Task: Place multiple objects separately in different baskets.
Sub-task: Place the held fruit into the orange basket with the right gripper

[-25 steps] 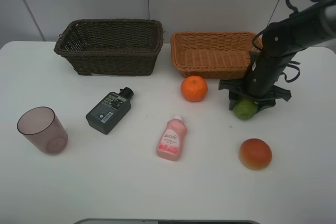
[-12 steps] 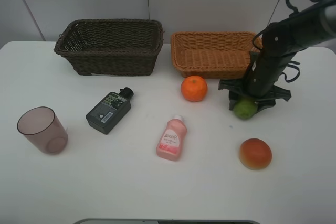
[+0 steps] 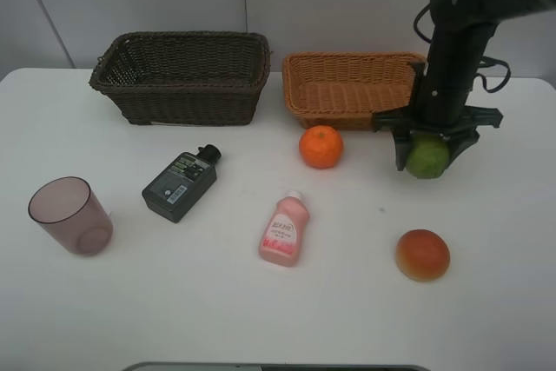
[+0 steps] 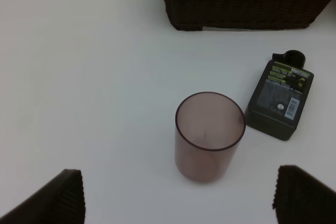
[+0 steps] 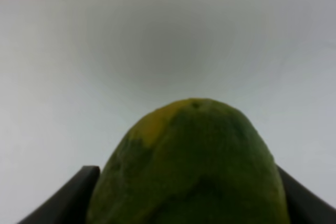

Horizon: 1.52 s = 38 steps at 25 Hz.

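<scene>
Right pincer [image 3: 427,159] is closed on green fruit [image 3: 428,153] | fruit is held above bench [image 3: 495,310], just in front of tan basket [image 3: 347,115] | left pincer [image 4: 178,198] is spread wide, nothing gripped.

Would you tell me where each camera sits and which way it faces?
Exterior high: high before the table, looking down; shows the right arm, right end effector holding the lime.
Left wrist: on the left arm, looking down at cup and bottle; open left end effector tips show.
Right wrist: faces the lime close up, fingers beside it.
Shared: lime, exterior and right wrist; cup, exterior and left wrist.
</scene>
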Each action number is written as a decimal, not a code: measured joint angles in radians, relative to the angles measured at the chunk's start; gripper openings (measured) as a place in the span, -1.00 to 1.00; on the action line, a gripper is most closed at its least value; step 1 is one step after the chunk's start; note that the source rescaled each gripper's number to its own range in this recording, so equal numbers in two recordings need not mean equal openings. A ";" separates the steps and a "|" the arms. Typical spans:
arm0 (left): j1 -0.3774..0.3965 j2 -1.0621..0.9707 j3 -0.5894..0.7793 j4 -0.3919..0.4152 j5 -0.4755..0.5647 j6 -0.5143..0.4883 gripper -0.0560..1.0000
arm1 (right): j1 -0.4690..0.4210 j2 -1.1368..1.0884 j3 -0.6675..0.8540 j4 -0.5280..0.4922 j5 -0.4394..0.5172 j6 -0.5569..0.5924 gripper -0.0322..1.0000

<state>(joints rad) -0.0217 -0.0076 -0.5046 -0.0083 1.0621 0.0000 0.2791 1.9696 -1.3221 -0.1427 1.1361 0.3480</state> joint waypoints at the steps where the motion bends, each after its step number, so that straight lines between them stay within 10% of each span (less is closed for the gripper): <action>1: 0.000 0.000 0.000 0.000 0.000 0.000 0.87 | 0.000 -0.002 -0.032 0.000 0.027 -0.007 -0.31; 19: 0.000 0.000 0.000 0.000 0.000 0.000 0.87 | 0.017 0.161 -0.560 -0.047 0.077 -0.098 -0.32; 38: 0.000 0.000 0.000 0.000 0.000 0.000 0.87 | 0.006 0.391 -0.608 -0.101 -0.230 -0.095 -0.32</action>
<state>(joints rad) -0.0217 -0.0076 -0.5046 -0.0083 1.0621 0.0000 0.2855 2.3605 -1.9302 -0.2442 0.9057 0.2526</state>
